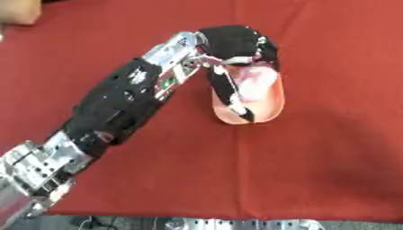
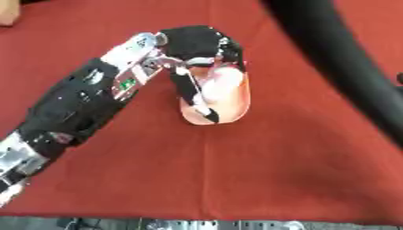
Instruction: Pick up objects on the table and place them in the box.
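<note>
A pale pink oval object, shaped like a shallow dish or slipper, lies on the red table cloth near the middle. My left hand covers its far end, coming in from the lower left. The fingers curl over the far right rim, and the thumb runs down along the object's left side to its near end. Whether the object is lifted off the cloth I cannot tell. My right hand shows in no view.
A tan corner, perhaps the box, shows at the far left edge. A thick black band crosses the right eye view from top centre to the right edge. The table's front edge with a metal frame runs along the bottom.
</note>
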`<action>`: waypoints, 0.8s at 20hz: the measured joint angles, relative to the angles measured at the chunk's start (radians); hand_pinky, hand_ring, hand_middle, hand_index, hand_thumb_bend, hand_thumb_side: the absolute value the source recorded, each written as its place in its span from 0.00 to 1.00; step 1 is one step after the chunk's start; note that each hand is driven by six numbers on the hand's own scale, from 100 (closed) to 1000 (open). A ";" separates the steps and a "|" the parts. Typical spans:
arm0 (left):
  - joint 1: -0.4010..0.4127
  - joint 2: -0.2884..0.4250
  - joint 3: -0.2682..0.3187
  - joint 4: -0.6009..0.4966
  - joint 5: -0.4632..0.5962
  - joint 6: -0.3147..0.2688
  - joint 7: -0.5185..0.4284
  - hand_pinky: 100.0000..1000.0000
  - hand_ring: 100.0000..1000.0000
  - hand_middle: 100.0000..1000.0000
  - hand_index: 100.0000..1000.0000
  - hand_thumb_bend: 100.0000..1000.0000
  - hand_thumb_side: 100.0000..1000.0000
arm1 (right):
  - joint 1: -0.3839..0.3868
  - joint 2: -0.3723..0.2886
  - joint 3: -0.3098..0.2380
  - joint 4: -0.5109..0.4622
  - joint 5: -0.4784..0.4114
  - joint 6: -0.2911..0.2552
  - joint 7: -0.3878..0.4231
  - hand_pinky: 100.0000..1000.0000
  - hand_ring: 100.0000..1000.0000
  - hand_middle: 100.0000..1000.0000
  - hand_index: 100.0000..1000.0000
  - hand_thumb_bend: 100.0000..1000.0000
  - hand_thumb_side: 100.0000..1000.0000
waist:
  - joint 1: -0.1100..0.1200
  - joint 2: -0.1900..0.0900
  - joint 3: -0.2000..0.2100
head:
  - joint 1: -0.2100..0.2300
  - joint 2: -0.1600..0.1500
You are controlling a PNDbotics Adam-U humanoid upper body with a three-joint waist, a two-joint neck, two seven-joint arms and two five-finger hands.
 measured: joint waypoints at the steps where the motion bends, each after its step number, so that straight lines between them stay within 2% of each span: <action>1: 0.011 0.009 0.020 -0.032 0.036 0.011 0.027 0.14 0.47 0.53 0.71 0.14 0.59 | 0.000 0.000 0.000 0.000 0.000 0.000 0.000 0.54 0.75 0.83 0.95 0.00 0.67 | 0.000 0.000 0.000 | -0.004 0.000; 2: 0.027 0.019 0.040 -0.066 0.092 0.021 0.057 0.10 0.46 0.51 0.70 0.10 0.65 | 0.000 0.000 0.000 0.000 0.000 0.000 0.000 0.54 0.75 0.83 0.95 0.00 0.67 | -0.001 0.000 0.002 | -0.008 0.000; 3: 0.044 0.028 0.059 -0.100 0.163 0.031 0.087 0.11 0.46 0.52 0.70 0.10 0.63 | 0.001 0.000 0.000 0.000 0.001 0.001 -0.001 0.54 0.75 0.83 0.95 0.00 0.67 | -0.001 0.000 0.004 | -0.009 -0.001; 4: 0.058 0.038 0.077 -0.132 0.240 0.041 0.111 0.06 0.45 0.50 0.68 0.11 0.73 | 0.001 0.000 -0.001 0.000 0.003 0.001 -0.001 0.54 0.75 0.83 0.95 0.00 0.67 | -0.003 0.000 0.006 | -0.012 -0.001; 5: 0.073 0.044 0.095 -0.161 0.322 0.049 0.130 0.07 0.45 0.50 0.69 0.11 0.72 | 0.001 0.000 -0.001 0.000 0.004 0.002 -0.001 0.54 0.75 0.83 0.95 0.00 0.67 | -0.004 0.000 0.007 | -0.015 -0.002; 6: 0.090 0.048 0.109 -0.187 0.408 0.058 0.143 0.04 0.44 0.48 0.68 0.15 0.77 | 0.001 0.000 -0.001 0.000 0.006 0.003 -0.002 0.54 0.75 0.83 0.95 0.00 0.67 | -0.005 0.000 0.007 | -0.016 -0.004; 7: 0.106 0.051 0.122 -0.209 0.484 0.066 0.151 0.04 0.43 0.48 0.67 0.15 0.77 | 0.001 0.000 -0.001 0.000 0.007 0.003 -0.003 0.54 0.75 0.83 0.95 0.00 0.67 | -0.006 0.000 0.007 | -0.016 -0.009; 10: 0.145 0.052 0.153 -0.263 0.680 0.086 0.151 0.03 0.42 0.47 0.67 0.18 0.77 | 0.001 0.001 -0.001 0.000 0.008 0.005 -0.005 0.54 0.75 0.83 0.95 0.00 0.67 | -0.010 0.000 0.010 | -0.017 -0.015; 13: 0.166 0.052 0.173 -0.308 0.814 0.104 0.133 0.03 0.42 0.47 0.67 0.19 0.75 | 0.001 0.001 -0.001 0.000 0.009 0.006 -0.005 0.54 0.75 0.83 0.95 0.00 0.67 | -0.010 0.000 0.013 | -0.017 -0.020; 16: 0.171 0.053 0.191 -0.341 0.873 0.117 0.116 0.03 0.42 0.47 0.67 0.19 0.74 | 0.004 0.001 -0.001 0.000 0.010 0.006 -0.005 0.54 0.75 0.83 0.95 0.00 0.67 | -0.010 0.000 0.013 | -0.017 -0.023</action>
